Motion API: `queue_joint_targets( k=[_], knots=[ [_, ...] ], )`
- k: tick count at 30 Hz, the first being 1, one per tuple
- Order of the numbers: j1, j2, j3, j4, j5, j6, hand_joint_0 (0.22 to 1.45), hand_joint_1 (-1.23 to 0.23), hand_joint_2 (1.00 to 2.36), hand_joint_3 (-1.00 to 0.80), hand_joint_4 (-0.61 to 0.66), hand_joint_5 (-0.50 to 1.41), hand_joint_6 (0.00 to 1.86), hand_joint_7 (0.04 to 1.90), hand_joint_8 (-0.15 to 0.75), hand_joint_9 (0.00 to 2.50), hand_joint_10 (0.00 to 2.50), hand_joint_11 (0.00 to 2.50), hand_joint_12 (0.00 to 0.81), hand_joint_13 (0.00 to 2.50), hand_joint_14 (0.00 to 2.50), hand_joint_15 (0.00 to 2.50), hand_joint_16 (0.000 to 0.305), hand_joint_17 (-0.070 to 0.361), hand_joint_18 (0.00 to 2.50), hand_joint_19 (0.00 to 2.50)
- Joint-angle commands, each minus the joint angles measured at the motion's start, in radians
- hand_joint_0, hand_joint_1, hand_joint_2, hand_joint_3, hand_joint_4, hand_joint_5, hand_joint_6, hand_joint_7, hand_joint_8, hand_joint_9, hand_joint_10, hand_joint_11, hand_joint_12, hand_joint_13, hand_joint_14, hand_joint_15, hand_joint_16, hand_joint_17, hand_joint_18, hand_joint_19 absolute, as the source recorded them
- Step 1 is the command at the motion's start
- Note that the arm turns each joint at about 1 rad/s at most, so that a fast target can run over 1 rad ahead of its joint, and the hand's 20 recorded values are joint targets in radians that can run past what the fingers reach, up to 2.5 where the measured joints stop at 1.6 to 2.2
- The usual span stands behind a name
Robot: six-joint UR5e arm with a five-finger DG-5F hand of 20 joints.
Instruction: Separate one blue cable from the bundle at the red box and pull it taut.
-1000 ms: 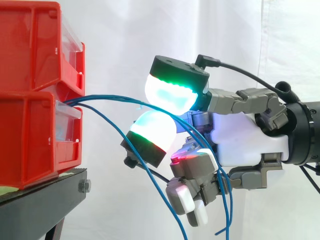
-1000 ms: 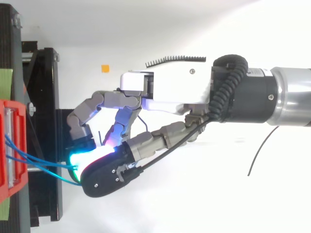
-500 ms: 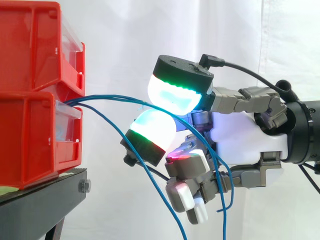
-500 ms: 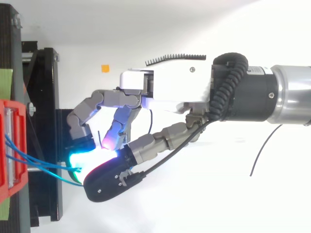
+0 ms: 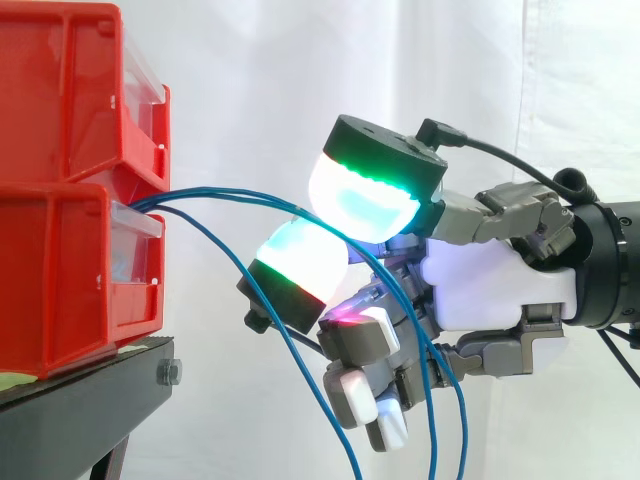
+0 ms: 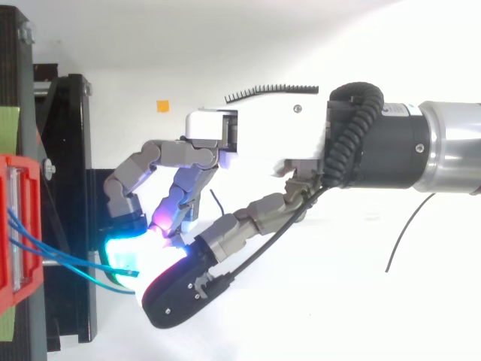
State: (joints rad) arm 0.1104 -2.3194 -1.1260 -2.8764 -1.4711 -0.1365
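Two stacked red bins (image 5: 70, 270) stand at the left on a black stand (image 5: 90, 400). A bundle of thin blue cables (image 5: 230, 195) comes out between the bins. Two of them arc right and pass between my hand's (image 5: 490, 290) green-cyan thumb pad (image 5: 365, 200) and a glowing finger pad (image 5: 300, 255), then drop in front of the curled lower fingers. A third blue cable (image 5: 280, 335) sags free below the hand. From above, the cables (image 6: 60, 256) run from the red bin (image 6: 19, 226) to the cyan pad, and the hand (image 6: 270, 143) is curled over them.
The black stand (image 6: 68, 150) extends under the fingers in the top view. A small orange mark (image 6: 162, 106) lies on the white surface beyond the hand. A white curtain hangs behind, and the arm fills the right side.
The thumb has swung back toward the wrist, away from the finger pad, widening the space around the cables. The lower fingers eased a little outward. Bins and arm have stayed in place.
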Motion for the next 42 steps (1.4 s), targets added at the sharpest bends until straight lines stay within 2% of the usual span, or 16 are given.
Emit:
queue_joint_targets(
  k=[1, 3, 7, 15, 19, 27, 32, 34, 38, 40, 42],
  knots=[
    [0.000, 0.000, 0.000, 0.000, 0.000, 0.000, 0.78, -0.90, 1.00, -0.50, -0.04, -0.21, 0.87, 1.09, 0.269, 0.98, 0.03, 1.12, 0.344, 0.90, 0.02, 0.62, 0.044, 0.099, 0.82, 0.63],
    [0.000, 0.000, 0.000, 0.000, 0.000, 0.000, 0.81, -0.94, 1.00, -0.50, -0.02, -0.22, 0.88, 1.08, 0.247, 0.85, 0.03, 1.09, 0.341, 0.82, 0.02, 0.61, 0.045, 0.102, 0.79, 0.59],
    [0.002, 0.000, 0.000, 0.003, 0.000, 0.000, 0.80, -0.96, 1.00, -0.50, -0.03, -0.23, 0.88, 1.08, 0.233, 0.80, 0.03, 1.08, 0.342, 0.77, 0.02, 0.59, 0.047, 0.106, 0.78, 0.57],
    [0.002, 0.000, 0.002, 0.003, 0.000, 0.000, 0.62, -0.99, 1.00, -0.50, 0.00, -0.21, 0.87, 1.06, 0.261, 0.89, 0.03, 1.11, 0.345, 0.82, 0.02, 0.61, 0.046, 0.104, 0.80, 0.62],
    [0.002, 0.000, 0.002, 0.003, 0.000, 0.000, 0.54, -0.86, 1.00, -0.50, 0.01, -0.17, 0.84, 1.07, 0.290, 0.99, 0.03, 1.14, 0.361, 0.87, 0.02, 0.62, 0.047, 0.105, 0.83, 0.66],
    [0.003, 0.000, 0.002, 0.005, 0.000, 0.000, 0.60, -0.68, 1.00, -0.50, -0.03, -0.10, 0.69, 1.25, 0.280, 1.08, 0.03, 1.09, 0.348, 0.89, 0.02, 0.63, 0.043, 0.096, 0.83, 0.72],
    [0.003, 0.000, 0.002, 0.006, 0.000, 0.000, 0.55, -0.54, 1.00, -0.50, -0.02, -0.07, 0.61, 1.37, 0.285, 1.12, 0.03, 1.05, 0.360, 0.91, 0.02, 0.63, 0.045, 0.101, 0.84, 0.74],
    [0.005, 0.000, 0.003, 0.006, 0.000, 0.000, 0.54, -0.53, 1.00, -0.50, -0.01, -0.07, 0.60, 1.38, 0.294, 1.13, 0.03, 1.05, 0.365, 0.91, 0.02, 0.63, 0.046, 0.103, 0.85, 0.74],
    [0.005, -0.002, 0.002, 0.006, 0.000, 0.000, 0.51, -0.62, 1.00, -0.50, 0.01, -0.08, 0.63, 1.33, 0.309, 1.15, 0.03, 1.07, 0.378, 0.94, 0.02, 0.63, 0.048, 0.108, 0.87, 0.72],
    [0.006, 0.000, 0.003, 0.006, 0.000, 0.000, 0.50, -0.76, 1.00, -0.50, 0.03, -0.09, 0.70, 1.25, 0.309, 1.17, 0.03, 1.11, 0.374, 0.96, 0.02, 0.64, 0.049, 0.110, 0.88, 0.72],
    [0.006, 0.000, 0.003, 0.006, 0.002, 0.000, 0.50, -0.81, 1.00, -0.50, 0.03, -0.11, 0.72, 1.23, 0.309, 1.17, 0.03, 1.13, 0.372, 0.96, 0.02, 0.63, 0.048, 0.109, 0.88, 0.71]
  ],
)
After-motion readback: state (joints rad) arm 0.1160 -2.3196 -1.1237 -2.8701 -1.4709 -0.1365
